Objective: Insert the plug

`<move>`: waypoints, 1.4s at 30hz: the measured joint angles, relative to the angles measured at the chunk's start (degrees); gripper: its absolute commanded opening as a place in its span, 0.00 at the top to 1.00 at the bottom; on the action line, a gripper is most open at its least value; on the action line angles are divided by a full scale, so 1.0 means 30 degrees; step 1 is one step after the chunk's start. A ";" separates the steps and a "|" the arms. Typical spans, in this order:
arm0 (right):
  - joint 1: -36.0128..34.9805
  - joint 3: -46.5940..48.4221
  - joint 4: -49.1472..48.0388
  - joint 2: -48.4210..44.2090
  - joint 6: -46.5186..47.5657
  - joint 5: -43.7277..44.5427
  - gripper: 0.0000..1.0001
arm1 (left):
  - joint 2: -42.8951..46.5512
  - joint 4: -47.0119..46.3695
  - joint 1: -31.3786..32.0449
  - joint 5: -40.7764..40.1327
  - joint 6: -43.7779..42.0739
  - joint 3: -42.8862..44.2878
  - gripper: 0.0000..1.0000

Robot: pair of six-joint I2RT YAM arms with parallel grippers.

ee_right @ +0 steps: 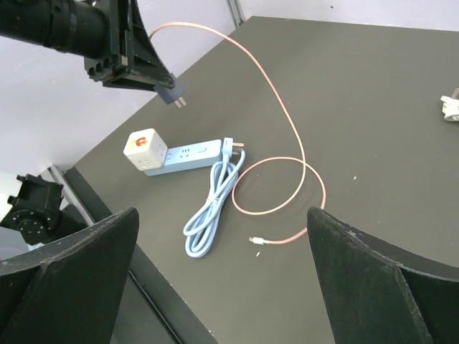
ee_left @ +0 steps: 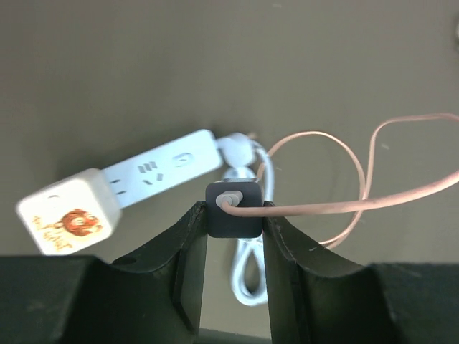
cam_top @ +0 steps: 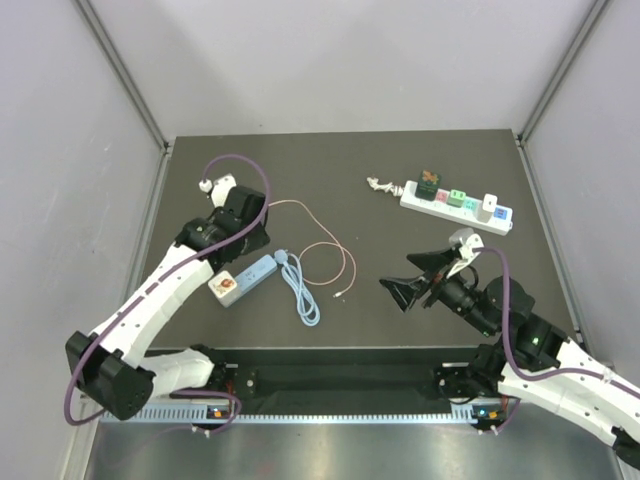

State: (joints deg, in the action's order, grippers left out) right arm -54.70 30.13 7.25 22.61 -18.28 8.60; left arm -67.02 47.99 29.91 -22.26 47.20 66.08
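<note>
My left gripper is shut on a small dark plug with a pink cable running from its back. It holds the plug in the air well above the light-blue power strip, which has a white cube adapter on its near end. In the right wrist view the plug hangs prongs down above the strip. In the top view the left gripper is over the strip. My right gripper is open and empty, to the right of the pink cable.
The strip's pale blue cord lies coiled beside it. The pink cable's loose end lies on the mat. A white power strip with several coloured plugs sits at the back right. The table's front edge is near.
</note>
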 measured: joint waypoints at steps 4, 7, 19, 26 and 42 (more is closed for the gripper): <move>0.0000 0.0000 0.0058 -0.0022 -0.0087 0.0131 0.00 | -0.0874 0.0488 0.0007 -0.1705 0.0692 -0.0532 1.00; 0.0000 0.0000 0.0109 -0.0117 -0.0124 0.0153 0.00 | -0.1530 0.0517 0.0000 -0.2412 0.1304 -0.1239 1.00; 0.0000 0.0000 0.0393 -0.0576 -0.0109 0.0277 0.00 | -0.3628 0.0736 0.0000 -0.3585 0.3891 -0.2892 1.00; 0.0000 0.0000 0.0707 -0.0670 0.0000 0.0299 0.00 | -0.4823 0.0750 -0.0051 -0.4014 0.4612 -0.2951 1.00; 0.0000 0.0000 0.1093 -0.0976 0.0240 0.0510 0.00 | -0.5756 0.0692 -0.0153 -0.5464 0.5049 -0.3009 1.00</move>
State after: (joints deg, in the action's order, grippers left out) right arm -54.70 30.13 10.52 19.68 -17.56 10.13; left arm -84.29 50.06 29.45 -38.65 62.35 57.06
